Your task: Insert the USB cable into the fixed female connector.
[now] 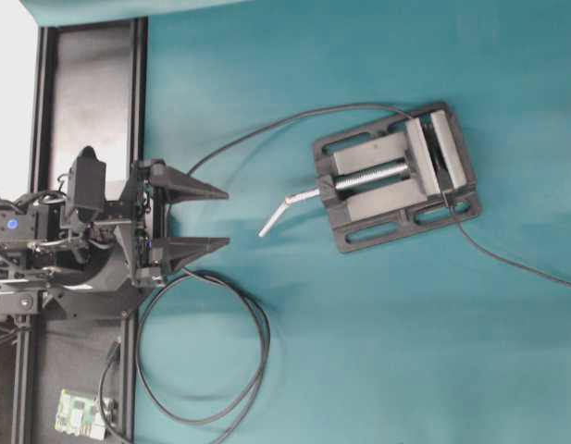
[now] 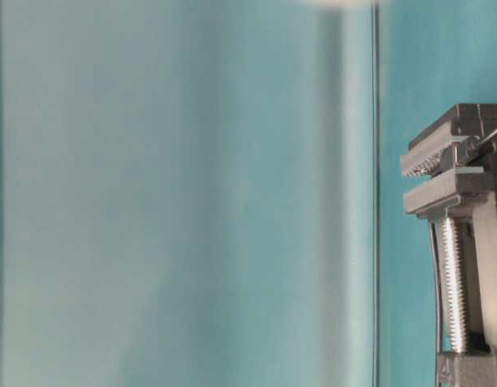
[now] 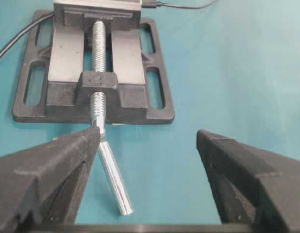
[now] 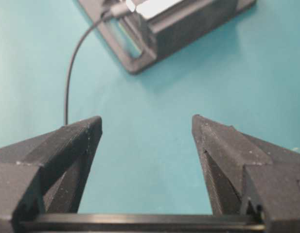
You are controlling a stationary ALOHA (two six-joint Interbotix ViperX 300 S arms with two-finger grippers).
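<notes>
Black pointed fingers of the right end effector [image 4: 147, 121] up close, spread as wide as can be, holding nothing. Only teal surface [image 1: 378, 351] between them. Not seen from above.

Same for the left end effector [image 1: 226, 219]: spread wide, nothing held, well apart from the black vise [image 1: 396, 176] and pointing at it.

USB cable [image 1: 521, 265]: thin, black, almost straight. Lying flat on the surface, running off from the vise toward the edge of the overhead view. Small plug on its end, with a bit of silver showing, right up against the grey jaws of the vise at one corner. Plugged in or only touching: cannot tell.

Second thin black cable [image 1: 294, 118], bending in a long arc, coming to the far side of the vise and ending at the jaws. Fixed female connector on its end too tiny and too hidden by the jaws to make out.

Bent silver handle [image 1: 287, 211] sticking out of the vise screw, toward the left end effector, its tip down on the surface.
</notes>
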